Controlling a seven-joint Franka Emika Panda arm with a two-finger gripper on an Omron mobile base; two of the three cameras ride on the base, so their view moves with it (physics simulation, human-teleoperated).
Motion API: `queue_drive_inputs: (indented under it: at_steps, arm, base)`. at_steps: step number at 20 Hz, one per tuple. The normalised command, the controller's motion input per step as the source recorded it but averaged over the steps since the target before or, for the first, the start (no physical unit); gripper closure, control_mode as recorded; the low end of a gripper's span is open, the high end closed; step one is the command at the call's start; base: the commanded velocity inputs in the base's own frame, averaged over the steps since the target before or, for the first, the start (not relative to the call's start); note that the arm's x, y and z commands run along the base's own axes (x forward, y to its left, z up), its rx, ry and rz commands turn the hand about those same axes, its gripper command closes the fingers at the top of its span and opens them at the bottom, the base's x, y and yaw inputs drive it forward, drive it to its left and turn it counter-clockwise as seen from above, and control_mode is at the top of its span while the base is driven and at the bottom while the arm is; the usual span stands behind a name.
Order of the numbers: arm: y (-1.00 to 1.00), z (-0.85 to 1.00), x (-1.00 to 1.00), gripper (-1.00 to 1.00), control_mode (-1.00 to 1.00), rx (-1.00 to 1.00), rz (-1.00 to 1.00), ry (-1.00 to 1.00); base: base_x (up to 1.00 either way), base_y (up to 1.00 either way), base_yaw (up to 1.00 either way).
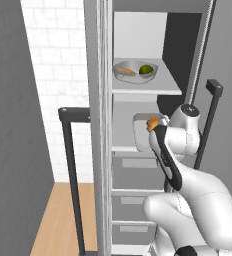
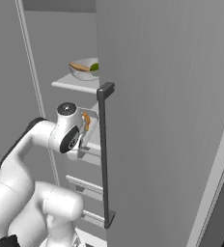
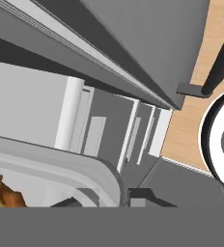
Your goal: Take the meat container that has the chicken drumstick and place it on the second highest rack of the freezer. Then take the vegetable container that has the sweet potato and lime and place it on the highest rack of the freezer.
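Gripping the meat container rim, pincer closed beside freezer rack.

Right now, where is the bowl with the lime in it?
The vegetable bowl sits on the freezer's top shelf in the left base view, above the meat container with the drumstick at the gripper.

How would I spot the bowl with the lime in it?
Look into the open freezer, at its highest rack. The round grey bowl sits there holding a sweet potato and a green lime, unlike the squarer container below.
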Motion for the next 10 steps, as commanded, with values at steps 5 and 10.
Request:
queue_drive_inputs:
  at_steps: [5,10]
  arm:
    - [0.05,-0.35,0.39,1.00,-1.00,-0.01,-0.10,0.00]
    - [0.00,-0.07,0.50,1.00,-1.00,0.00,-0.07,0.02]
  base:
    - [0.00,0.00,0.00]
    - [0.00,0.00,0.00]
